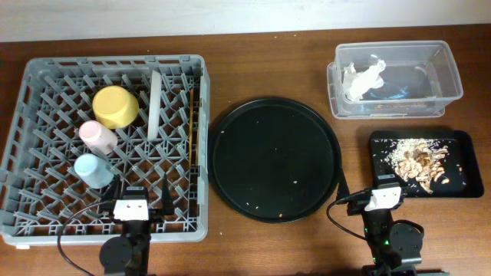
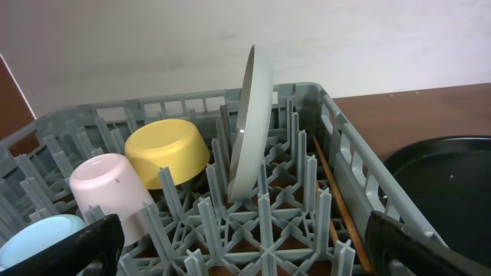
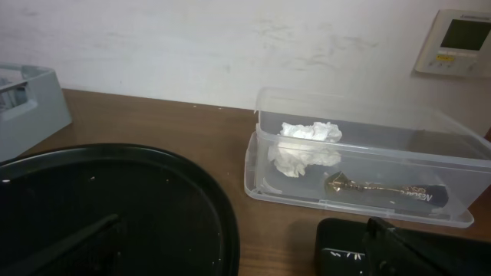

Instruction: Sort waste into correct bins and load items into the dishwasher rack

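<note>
A large square grey plastic dishwasher rack [image 1: 115,61] sits at the left of the brown wooden tabletop [image 1: 268,69]. Among its pegs are a yellow bowl [image 1: 115,106], a small pink cup [image 1: 97,136] and a small light-blue cup [image 1: 92,169], set in a line from back to front and tipped with their bases up. Just right of the bowl, a pale grey-white round plate [image 1: 155,105] stands on edge between the pegs. A pair of thin brown chopsticks [image 1: 190,126] lies along the inside of the rack's right wall.

A large round black tray [image 1: 275,159] lies in the middle of the tabletop, carrying only a few crumbs. At the back right stands a clear rectangular plastic tub [image 1: 453,77] holding a crumpled white paper napkin [image 1: 362,77] and a thin gold-brown wrapper [image 3: 376,188]. In front of the tub, a shallow black rectangular tray [image 1: 468,138] holds beige-brown crumbly food scraps [image 1: 418,159].

The left fingers [image 2: 77,245] are spread wide at the rack's near edge and hold nothing. The right fingers [image 3: 430,245] are also spread wide and empty, near the front of the shallow tray.
</note>
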You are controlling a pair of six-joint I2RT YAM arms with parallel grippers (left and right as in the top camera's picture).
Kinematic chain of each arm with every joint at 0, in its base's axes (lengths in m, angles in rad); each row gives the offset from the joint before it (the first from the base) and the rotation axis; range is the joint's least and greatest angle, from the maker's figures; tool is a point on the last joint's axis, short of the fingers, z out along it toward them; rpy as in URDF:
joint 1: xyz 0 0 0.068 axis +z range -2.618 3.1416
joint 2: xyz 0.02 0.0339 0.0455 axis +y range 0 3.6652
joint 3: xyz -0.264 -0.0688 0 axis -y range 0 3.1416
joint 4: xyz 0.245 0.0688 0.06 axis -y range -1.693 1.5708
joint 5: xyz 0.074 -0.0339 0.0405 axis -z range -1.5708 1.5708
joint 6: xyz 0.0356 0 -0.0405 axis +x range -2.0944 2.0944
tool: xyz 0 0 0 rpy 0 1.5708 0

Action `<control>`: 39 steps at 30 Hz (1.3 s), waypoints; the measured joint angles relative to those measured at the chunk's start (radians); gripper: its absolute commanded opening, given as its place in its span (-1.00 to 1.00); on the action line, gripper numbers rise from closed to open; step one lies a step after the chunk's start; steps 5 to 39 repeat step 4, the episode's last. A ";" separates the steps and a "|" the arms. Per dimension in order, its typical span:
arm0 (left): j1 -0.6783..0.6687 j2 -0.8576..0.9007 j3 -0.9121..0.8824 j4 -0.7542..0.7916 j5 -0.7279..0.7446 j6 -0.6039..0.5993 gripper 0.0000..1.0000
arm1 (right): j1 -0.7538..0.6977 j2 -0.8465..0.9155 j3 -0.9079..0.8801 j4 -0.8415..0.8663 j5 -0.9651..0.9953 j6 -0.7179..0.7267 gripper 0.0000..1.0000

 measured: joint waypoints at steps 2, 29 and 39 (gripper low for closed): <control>0.000 0.000 0.000 0.000 0.000 0.000 0.99 | 0.000 0.000 0.000 0.000 0.000 0.000 0.97; 0.000 0.000 0.000 0.000 0.000 0.000 0.99 | 0.000 0.000 0.000 0.000 0.000 0.000 0.97; 0.000 0.000 0.000 0.000 0.000 0.000 0.99 | 0.000 0.000 0.000 0.000 0.000 0.000 0.97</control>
